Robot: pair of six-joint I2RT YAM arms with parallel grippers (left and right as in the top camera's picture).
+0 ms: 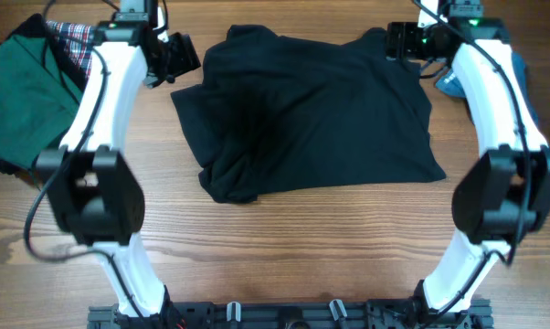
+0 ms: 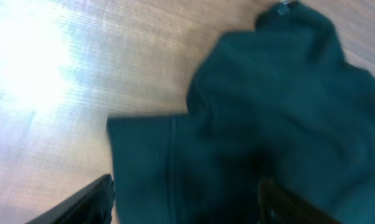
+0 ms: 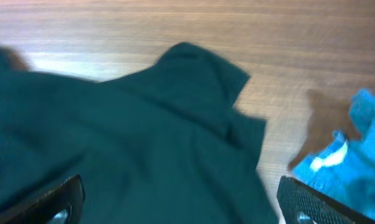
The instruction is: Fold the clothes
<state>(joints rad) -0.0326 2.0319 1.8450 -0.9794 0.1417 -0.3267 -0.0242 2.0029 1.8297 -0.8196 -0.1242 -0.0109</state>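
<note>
Nearest: bare wooden table (image 1: 284,247), nothing on the strip in front of the arms. Mid-table: black shirt (image 1: 321,110) lying flat, mostly spread, between the two arms. Its long axis runs left-right across the table. Its near edge is slightly slanted, and its near-right corner sticks out toward the right arm. Near-left part is bunched and doubled over, with wrinkles there. A small bump pokes out of the far edge left of centre. Can't tell if it is collar or sleeve, so can't tell which way the neck points.

Far side: left gripper (image 1: 174,59) at the shirt's far-left corner, fingers (image 2: 94,196) spread wide, dark cloth under and between them, not pinched. Right gripper (image 1: 398,41) at the shirt's far-right corner, fingers (image 3: 312,202) also wide apart over the cloth, gripping nothing. Wrist views are blurry.

Far right: blue garment (image 1: 447,84) crumpled just beside the shirt's right edge, partly hidden by the right arm. Whether they touch is not clear. Far left: green cloth (image 1: 19,91) with a plaid cloth (image 1: 74,41) behind it, apart from the shirt.
</note>
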